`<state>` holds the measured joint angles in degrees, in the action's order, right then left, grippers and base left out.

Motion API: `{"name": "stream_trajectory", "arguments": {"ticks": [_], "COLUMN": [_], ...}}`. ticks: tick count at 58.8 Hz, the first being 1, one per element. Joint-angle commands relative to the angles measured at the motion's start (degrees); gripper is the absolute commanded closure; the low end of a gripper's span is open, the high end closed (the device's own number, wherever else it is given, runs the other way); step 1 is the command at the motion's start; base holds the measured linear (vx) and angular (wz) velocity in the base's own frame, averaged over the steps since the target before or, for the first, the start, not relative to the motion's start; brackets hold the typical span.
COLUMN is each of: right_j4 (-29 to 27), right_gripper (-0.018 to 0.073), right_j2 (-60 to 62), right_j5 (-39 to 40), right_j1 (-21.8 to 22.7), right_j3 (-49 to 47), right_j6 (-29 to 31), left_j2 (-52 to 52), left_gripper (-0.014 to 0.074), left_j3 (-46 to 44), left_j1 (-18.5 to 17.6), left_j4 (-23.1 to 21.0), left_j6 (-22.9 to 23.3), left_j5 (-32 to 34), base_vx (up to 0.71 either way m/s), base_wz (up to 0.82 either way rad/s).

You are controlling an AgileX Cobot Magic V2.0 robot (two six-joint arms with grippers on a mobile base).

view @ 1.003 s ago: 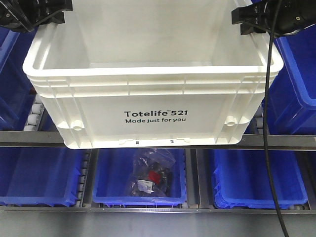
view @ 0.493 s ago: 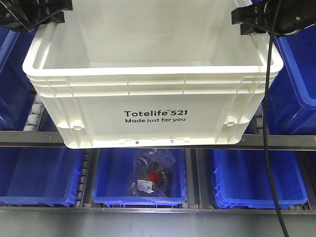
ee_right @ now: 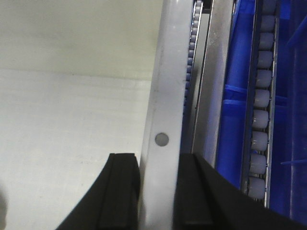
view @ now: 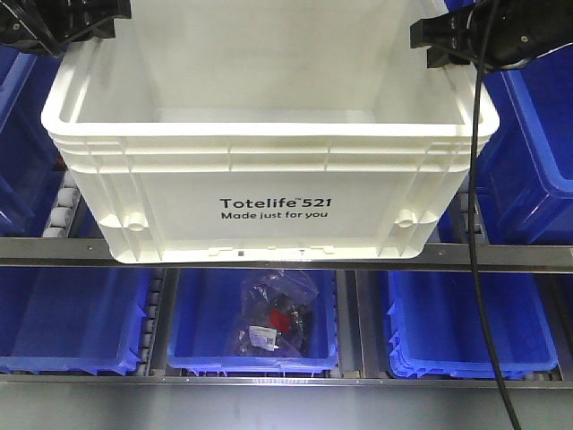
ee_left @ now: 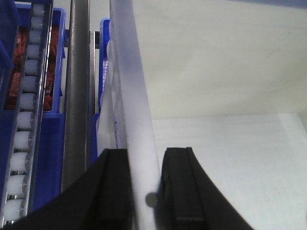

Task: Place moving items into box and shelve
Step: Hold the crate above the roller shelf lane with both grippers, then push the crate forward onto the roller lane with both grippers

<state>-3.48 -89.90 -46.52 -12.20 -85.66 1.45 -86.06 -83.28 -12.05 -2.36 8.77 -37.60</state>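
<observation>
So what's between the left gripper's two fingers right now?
The box's left rim wall; the left gripper straddles it, one finger outside, one inside. The left wrist view shows it.

A: Is the light holding evenly?
B: Bright overhead light is washing out the box (view: 269, 193) walls; the lower blue bins (view: 255, 322) are sitting dimmer.
A: Focus?
B: Black fingers (ee_left: 180, 191) are blurring softly, and so is the rim between them.

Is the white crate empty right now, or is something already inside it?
Empty as far as the views show: the box shows bare white floor in the front view and both wrist views; the floor beneath its near wall is hidden.
</observation>
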Motion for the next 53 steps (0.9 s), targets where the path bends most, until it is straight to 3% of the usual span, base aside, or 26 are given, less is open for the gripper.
{"name": "stream_trajectory", "arguments": {"ticks": [1,19,53], "right_j4": [-2.99,-2.92,-3.03], "right_gripper": [0.0572,0.0572,0.0572], "right_j2": [2.00,-0.35,-3.71], "right_j5": [8.39,11.03,20.73], "right_j1": [-0.45,-0.45,-0.45], "right_j3": [-2.90,-2.90,-2.90], "right_j6": [1.08,1.53,1.93], "left_j2": [2.55,-0.23,-6.77], "left_gripper": [0.0610,0.0610,0.0610], "left_j3": [-3.14,-3.14,-3.14], "left_j1": [-0.82,-0.82,-0.82], "left_j4": [-2.81,-2.26,1.22], "left_j6": [-0.86,-0.86,-0.88], "left_j5": [9.10,10.94,22.10], "base_vx": [0.00,0.00,0.00], "base_wz": [0.00,0.00,0.00]}}
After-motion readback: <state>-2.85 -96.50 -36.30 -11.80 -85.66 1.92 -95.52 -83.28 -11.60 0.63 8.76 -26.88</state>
